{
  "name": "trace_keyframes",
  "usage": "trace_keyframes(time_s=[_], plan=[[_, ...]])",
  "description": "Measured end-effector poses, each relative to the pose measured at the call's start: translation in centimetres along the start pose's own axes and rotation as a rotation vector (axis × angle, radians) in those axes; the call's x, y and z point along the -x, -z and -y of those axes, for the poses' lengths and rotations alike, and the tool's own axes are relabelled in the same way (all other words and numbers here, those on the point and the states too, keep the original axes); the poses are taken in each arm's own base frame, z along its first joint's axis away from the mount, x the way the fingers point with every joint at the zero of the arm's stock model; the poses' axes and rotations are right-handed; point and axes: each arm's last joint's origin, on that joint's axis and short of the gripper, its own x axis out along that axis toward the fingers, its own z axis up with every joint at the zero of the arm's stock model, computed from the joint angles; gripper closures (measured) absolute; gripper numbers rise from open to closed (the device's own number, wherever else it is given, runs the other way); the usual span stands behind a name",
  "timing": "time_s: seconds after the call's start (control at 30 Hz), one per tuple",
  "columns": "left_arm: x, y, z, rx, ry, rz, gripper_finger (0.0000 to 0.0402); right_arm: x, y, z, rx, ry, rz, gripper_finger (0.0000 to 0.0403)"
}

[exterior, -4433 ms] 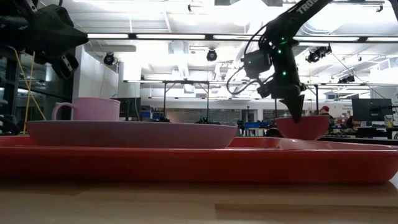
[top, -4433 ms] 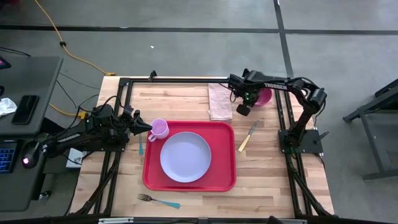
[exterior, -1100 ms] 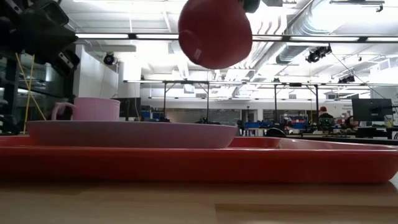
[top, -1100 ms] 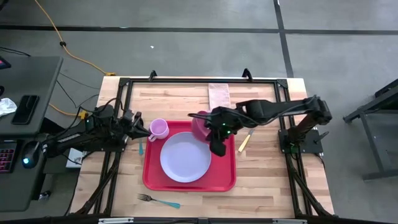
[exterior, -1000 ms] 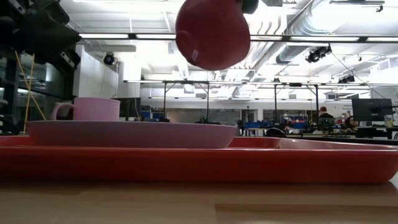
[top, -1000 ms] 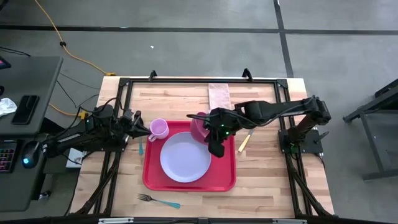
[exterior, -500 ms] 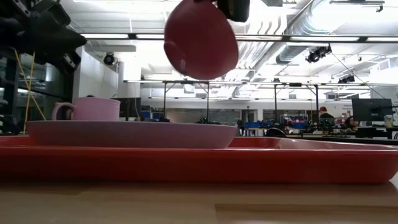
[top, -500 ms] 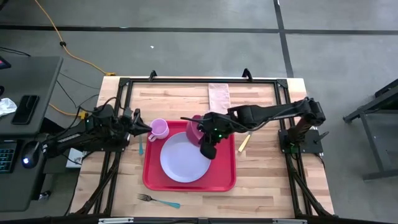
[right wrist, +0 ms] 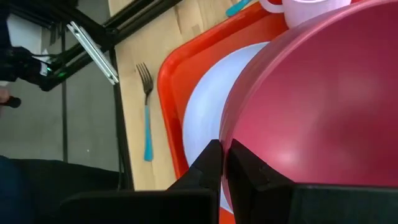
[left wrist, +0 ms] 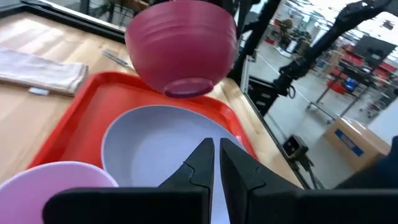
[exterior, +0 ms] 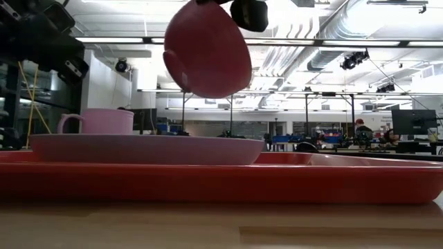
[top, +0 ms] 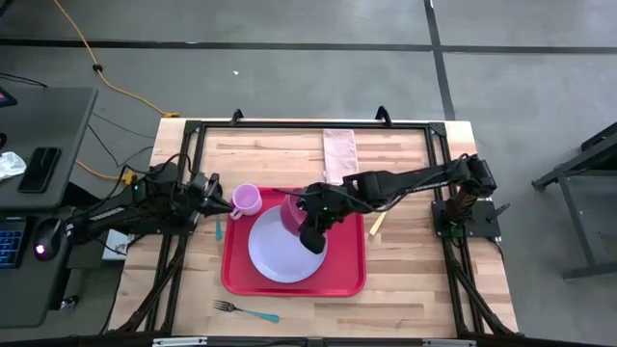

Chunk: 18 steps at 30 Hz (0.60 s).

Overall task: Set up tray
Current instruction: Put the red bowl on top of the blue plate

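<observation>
Wooden slatted table (top: 405, 255) holds flat red tray (top: 352, 275) at centre, round lavender plate (top: 280, 253) on it, pink mug (top: 247, 200) at tray's far-left corner, fork (top: 241, 310) near; right gripper (top: 310, 234) clamps glossy magenta bowl (exterior: 206, 50) aloft over plate; left gripper (top: 224, 200) beside mug, fingers nearly together.

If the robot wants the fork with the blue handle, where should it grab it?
Probably by the blue handle, coming straight down from above. The fork lies flat on bare wood in front of the red tray, with nothing beside it, and the long thin handle should fit between two fingers closing across it.
</observation>
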Motion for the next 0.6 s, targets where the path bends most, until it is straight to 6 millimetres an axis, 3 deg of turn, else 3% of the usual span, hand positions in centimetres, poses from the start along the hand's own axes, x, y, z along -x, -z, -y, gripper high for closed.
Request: trace_keyframes(time_s=[0.6], plan=[[0.1,0.3,0.5,0.018,0.174,-0.064,0.0344,-0.2,1.6,-2.9,-0.011,-0.014,0.057,0.0403]])
